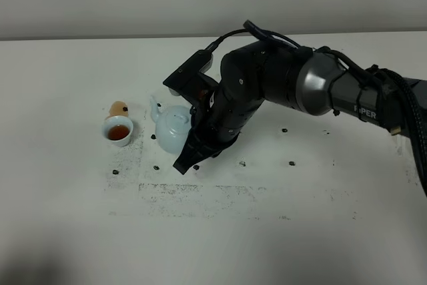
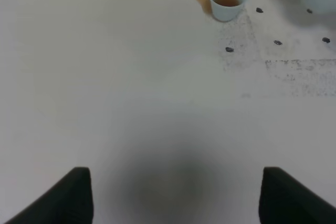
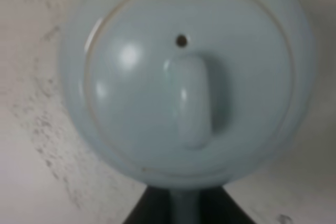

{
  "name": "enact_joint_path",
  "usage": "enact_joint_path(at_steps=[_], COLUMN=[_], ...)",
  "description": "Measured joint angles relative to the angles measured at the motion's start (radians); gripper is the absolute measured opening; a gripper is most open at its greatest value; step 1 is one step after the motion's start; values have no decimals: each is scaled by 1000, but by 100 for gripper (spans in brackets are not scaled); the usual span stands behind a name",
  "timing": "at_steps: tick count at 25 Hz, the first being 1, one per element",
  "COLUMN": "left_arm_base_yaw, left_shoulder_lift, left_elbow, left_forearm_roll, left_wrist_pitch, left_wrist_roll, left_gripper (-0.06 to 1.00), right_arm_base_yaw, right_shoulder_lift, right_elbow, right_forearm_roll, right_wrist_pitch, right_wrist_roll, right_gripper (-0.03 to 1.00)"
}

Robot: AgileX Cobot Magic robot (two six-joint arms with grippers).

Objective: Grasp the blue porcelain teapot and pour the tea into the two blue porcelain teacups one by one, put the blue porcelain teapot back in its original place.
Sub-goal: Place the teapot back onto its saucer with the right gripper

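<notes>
Item 1. Blue porcelain teapot: pale blue-white, glossy, round-bellied. It was held upright a little above the white desk, left of centre in the high view, its short spout pointing toward the far left. Its lid was seated, with an oblong knob and a small vent hole beside it, as the right wrist view showed from close above.

Item 2. Right gripper: black, reaching across from the right of the high view, set against the teapot's right-hand side. Its fingers were drawn together on the teapot's loop handle, a pale strip of which showed between the dark finger tips in the right wrist view.

Item 3. Blue porcelain teacup: small, handleless, upright, just left of the teapot and apart from it, holding brown tea. A brown puddle lay on the desk touching its far side.

Item 4. Second teacup: only a pale rim-like edge showed behind the teapot's spout; could not be told for certain.

Item 5. Left gripper: seen in its own wrist view only, fingers spread wide, holding nothing, over bare desk well apart from the teacup.

Item 6. Small dark specks: scattered on the desk around the teapot, beside scuffed grey markings.
</notes>
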Motion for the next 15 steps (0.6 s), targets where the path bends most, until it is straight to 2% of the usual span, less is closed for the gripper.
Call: enact_joint_path(at_steps=[7,15], left_arm_base_yaw=[0,0], left_shoulder_lift=[0,0], left_elbow=[0,0], left_forearm_roll=[0,0], left_wrist_pitch=[0,0], left_wrist_roll=[0,0], left_gripper=[66,66], right_arm_base_yaw=[28,36], right_shoulder_lift=[18,73], right_elbow=[27,31], right_forearm_roll=[39,51], right_wrist_pitch=[-127,-142], right_wrist_roll=[0,-1], right_gripper=[9,9])
